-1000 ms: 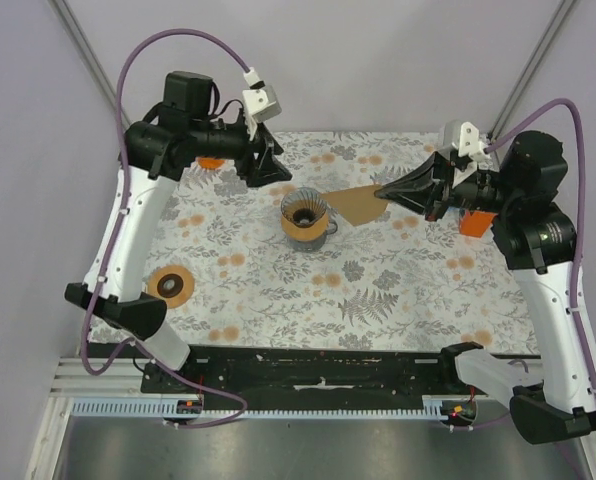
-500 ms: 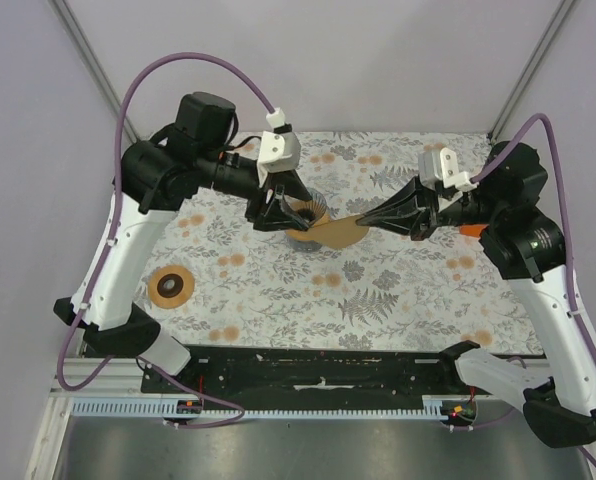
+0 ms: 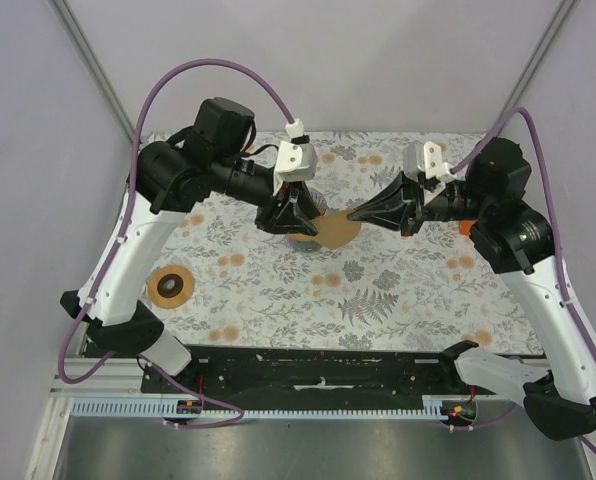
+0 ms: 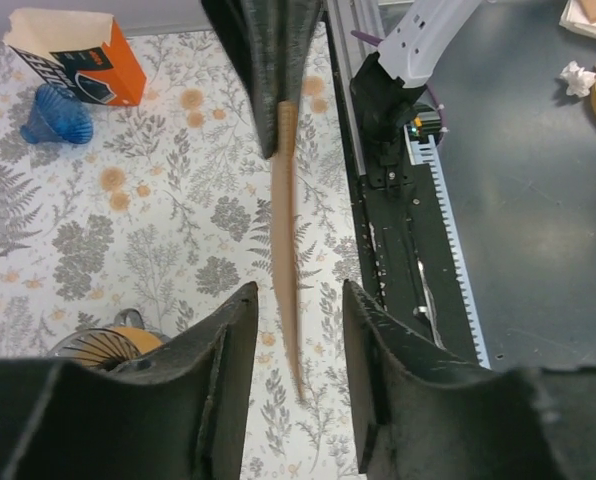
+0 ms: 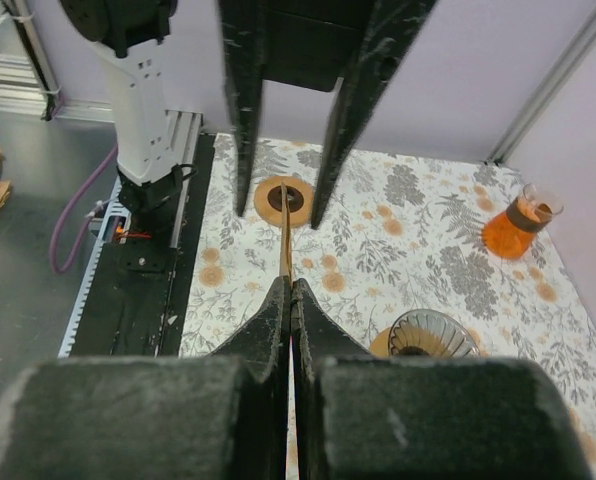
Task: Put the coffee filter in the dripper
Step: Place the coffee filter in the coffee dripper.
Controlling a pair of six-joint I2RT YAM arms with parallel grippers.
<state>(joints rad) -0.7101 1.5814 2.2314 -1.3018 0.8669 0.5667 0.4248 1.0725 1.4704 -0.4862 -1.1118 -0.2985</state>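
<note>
Top view. Tabletop (image 3: 378,290) is wearing a grey and orange floral cloth. Pale lilac walls (image 3: 378,60) are closing it in on three sides, with metal posts (image 3: 86,52) slanting down at the far corners. A black rail (image 3: 318,365) is running along the near edge. A brown ring (image 3: 170,286) is lying flat at near left, well apart from the rest. Both arms are reaching to mid-tabletop. Right hand (image 3: 356,215) is pinching the brown filter (image 3: 336,230) by its right edge. Left hand (image 3: 296,222) is hanging over the dripper (image 3: 302,237) and hiding most of it. The filter's left edge is overlapping the dripper here; contact cannot be told.

Left wrist. Left fingers (image 4: 228,370) are standing spread, the filter showing edge-on in the gap and touching neither. The dripper is sitting at lower left on the cloth. An orange box (image 4: 78,62) and a blue cone (image 4: 48,115) are standing just beside each other at far left. Past the rail, a grey floor (image 4: 538,220) is carrying a white paper wad (image 4: 578,76).

Right wrist. Right fingers (image 5: 278,330) are pressing together on the filter, which is running straight ahead as a thin line between the other hand's spread fingers. The dripper is sitting below and to the right. A flask (image 5: 518,225) of orange liquid is standing near the wall.
</note>
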